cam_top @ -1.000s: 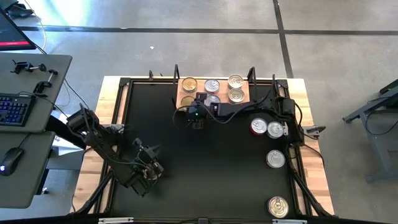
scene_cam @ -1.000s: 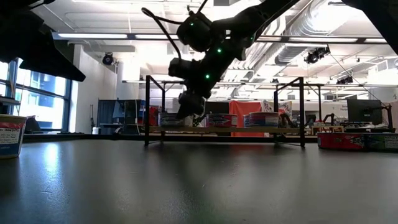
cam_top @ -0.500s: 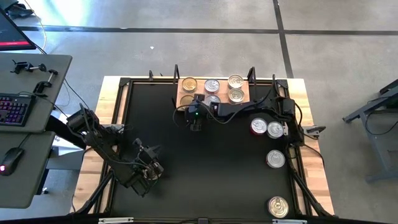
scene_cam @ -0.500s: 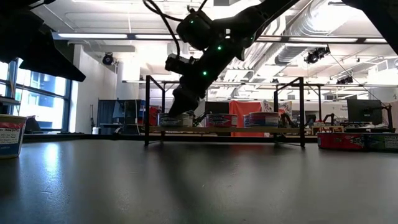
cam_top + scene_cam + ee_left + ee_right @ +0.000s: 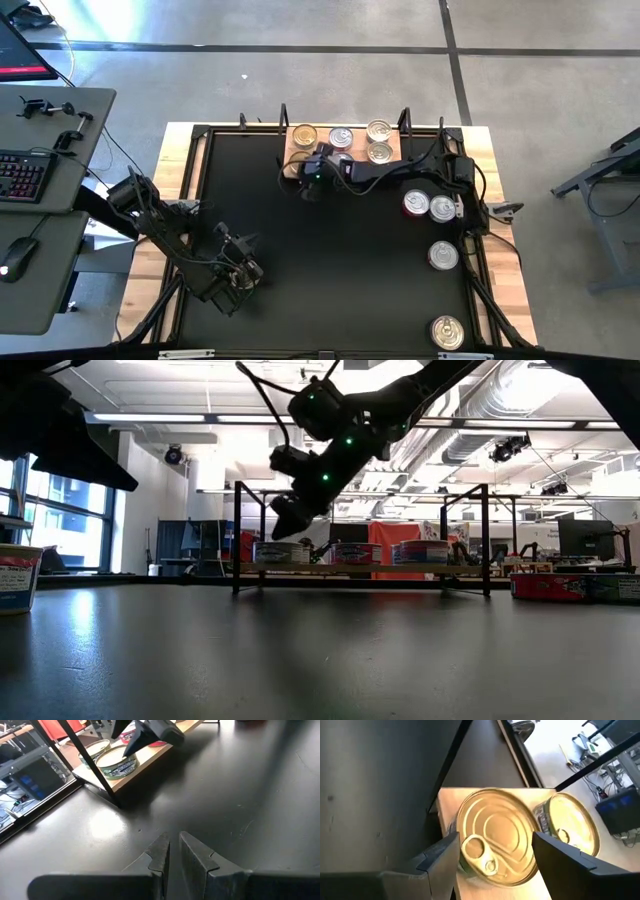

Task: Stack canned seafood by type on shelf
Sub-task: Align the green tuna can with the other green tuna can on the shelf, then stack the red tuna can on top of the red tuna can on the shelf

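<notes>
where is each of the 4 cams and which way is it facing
High: overhead, straight down; both arms, shelf.
Low: table height, level toward the shelf; right arm above.
Left wrist: on the waiting left gripper, shut fingers, facing the shelf.
Right wrist: over a gold can, open right gripper.
Shared: that gold can.

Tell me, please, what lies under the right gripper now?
Under the open right gripper sits a gold-lidded can on the shelf, a second gold can beside it. The can's lower side is covered.

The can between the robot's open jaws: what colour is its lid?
Gold, with a pull-tab; the can shows best in the right wrist view.
</notes>
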### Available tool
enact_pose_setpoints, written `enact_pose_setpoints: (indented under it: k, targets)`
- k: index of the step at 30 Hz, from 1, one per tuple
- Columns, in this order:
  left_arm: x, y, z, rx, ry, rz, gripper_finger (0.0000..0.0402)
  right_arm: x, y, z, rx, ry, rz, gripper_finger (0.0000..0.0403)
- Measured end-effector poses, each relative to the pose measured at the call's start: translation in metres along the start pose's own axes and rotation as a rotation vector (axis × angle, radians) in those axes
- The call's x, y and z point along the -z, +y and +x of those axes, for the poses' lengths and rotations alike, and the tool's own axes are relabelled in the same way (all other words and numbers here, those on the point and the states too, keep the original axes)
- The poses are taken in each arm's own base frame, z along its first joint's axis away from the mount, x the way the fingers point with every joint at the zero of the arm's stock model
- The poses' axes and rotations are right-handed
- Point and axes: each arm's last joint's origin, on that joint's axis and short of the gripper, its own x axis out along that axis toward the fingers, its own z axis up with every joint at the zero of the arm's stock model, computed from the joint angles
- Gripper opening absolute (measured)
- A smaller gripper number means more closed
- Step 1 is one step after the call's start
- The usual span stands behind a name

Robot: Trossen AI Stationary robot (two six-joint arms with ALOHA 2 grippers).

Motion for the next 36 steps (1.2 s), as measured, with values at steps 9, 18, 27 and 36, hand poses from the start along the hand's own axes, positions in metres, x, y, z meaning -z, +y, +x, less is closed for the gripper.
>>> enact_pose_setpoints:
  k: [9, 18, 27, 36]
  targets:
    - [0.000, -0.001, -0.001, 0.008, 0.001, -0.013, 0.0035, -0.024, 0.012, -0.024, -0.039, -0.086, 0.179, 0.0235]
    - [0.004, -0.003, -0.010, 0.048, -0.006, -0.005, 0.0035, 0.001, 0.108, -0.069, -0.289, -0.147, 0.260, 0.0210]
    - [0.005, -0.007, -0.012, 0.075, -0.017, -0.010, 0.0035, 0.014, 0.136, -0.184, -0.285, -0.207, 0.185, 0.0203]
    - [-0.011, -0.036, 0.003, 0.159, -0.055, 0.074, 0.0035, 0.013, 0.114, -0.297, -0.184, -0.328, 0.146, 0.0203]
